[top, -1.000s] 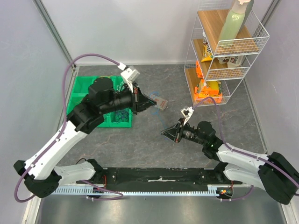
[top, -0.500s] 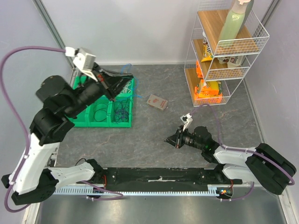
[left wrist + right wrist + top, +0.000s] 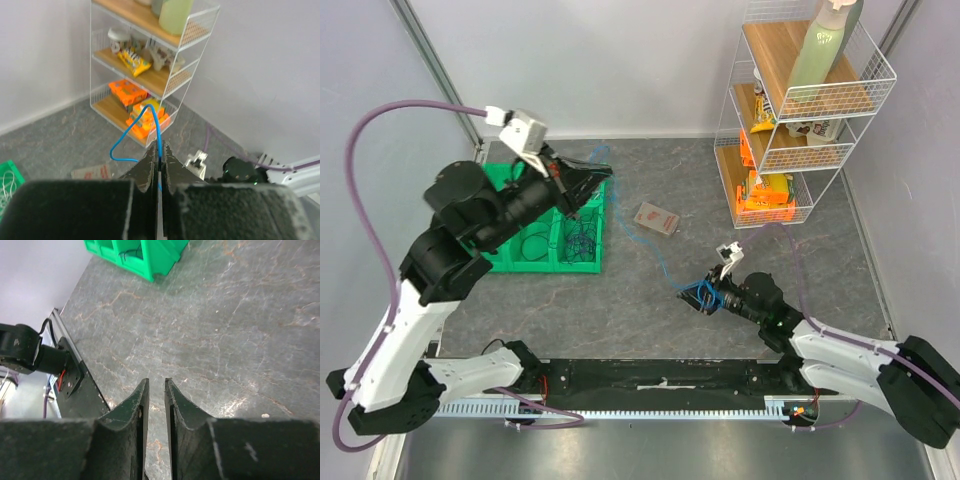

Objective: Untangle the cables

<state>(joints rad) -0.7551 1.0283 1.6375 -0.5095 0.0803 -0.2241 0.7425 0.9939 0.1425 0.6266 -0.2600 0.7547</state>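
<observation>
At 10 o'clock above the green bin [image 3: 535, 266], the left end effector [image 3: 159, 152] pinches a blue cable [image 3: 156, 122], newly drawn out toward 5 o'clock, where the right end effector [image 3: 154, 385], jaws just parted slightly, seems to release it. This one looks nearly free of the remaining cables [image 3: 580, 238].

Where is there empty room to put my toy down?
Bare table lies between the green bin and the black rail, and also between the wire shelf and the right arm. The middle is crowded: a blue cable stretches from the left gripper to the right gripper, beside a small packet.
</observation>
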